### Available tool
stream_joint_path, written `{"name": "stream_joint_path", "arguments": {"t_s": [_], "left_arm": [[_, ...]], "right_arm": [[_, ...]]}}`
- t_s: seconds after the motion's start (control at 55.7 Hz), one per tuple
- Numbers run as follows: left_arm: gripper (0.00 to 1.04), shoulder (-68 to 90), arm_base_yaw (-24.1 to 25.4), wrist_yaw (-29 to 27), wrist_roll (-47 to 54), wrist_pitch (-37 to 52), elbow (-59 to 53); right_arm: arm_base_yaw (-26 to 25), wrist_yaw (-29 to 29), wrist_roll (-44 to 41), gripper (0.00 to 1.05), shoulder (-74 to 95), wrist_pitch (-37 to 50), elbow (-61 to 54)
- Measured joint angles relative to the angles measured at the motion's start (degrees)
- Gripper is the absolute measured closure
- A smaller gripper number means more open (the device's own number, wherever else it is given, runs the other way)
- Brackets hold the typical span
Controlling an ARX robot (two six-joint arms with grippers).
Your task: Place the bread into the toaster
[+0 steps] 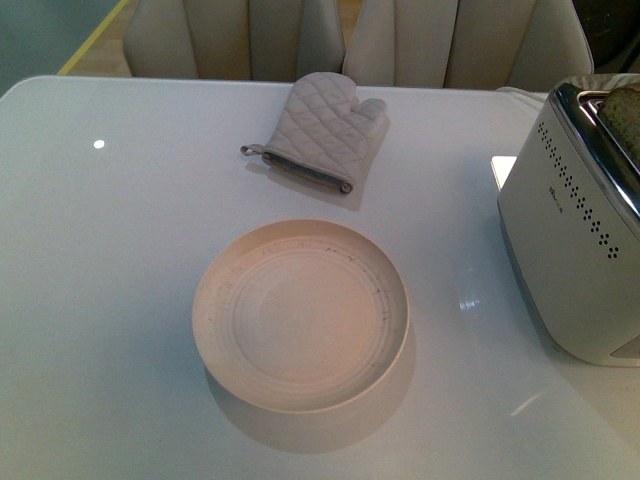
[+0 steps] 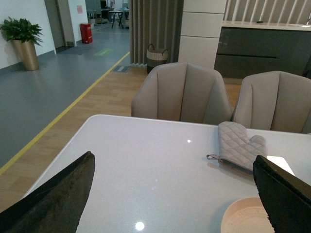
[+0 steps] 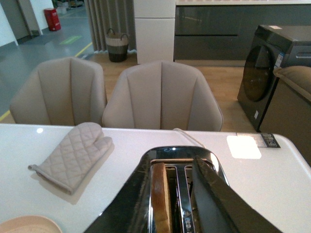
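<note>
Standing upright in a chrome slot, the slice of tan sandwich bread with brown crust (image 3: 160, 204) is seen seated inside the boxy white toaster with dotted side panel (image 1: 570, 240); in the front view its top edge (image 1: 625, 110) projects just above the slot. The right pincer (image 3: 170, 194) is positioned directly over the toaster's top, its two dark fingers (image 3: 214, 199) nearly shut and still closing; nothing is gripped between them, and contact with the bread cannot be determined. The left pincer (image 2: 172, 194) is held above the glossy white bench (image 1: 120, 300), its fingers (image 2: 58, 199) spread wide and empty. Beside the toaster, toward the bench centre, a round cream ceramic plate (image 1: 300, 315) is located, with nothing on it. Beyond the plate, well apart from the toaster, a quilted beige oven mitt (image 1: 320, 130) lies flat. Behind the bench, two beige upholstered chairs (image 3: 163, 97) are placed.
</note>
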Motion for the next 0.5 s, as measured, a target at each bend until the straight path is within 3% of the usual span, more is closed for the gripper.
{"name": "stream_joint_path", "arguments": {"t_s": [0.09,0.503], "left_arm": [[0.07,0.00,0.00,0.00,0.00,-0.02,0.00],[0.07,0.00,0.00,0.00,0.00,-0.02,0.00]], "right_arm": [[0.00,0.02,-0.02,1.03,-3.08,0.31,-3.43],[0.00,0.02,0.24,1.03,-15.43,-3.69,-11.58]]}}
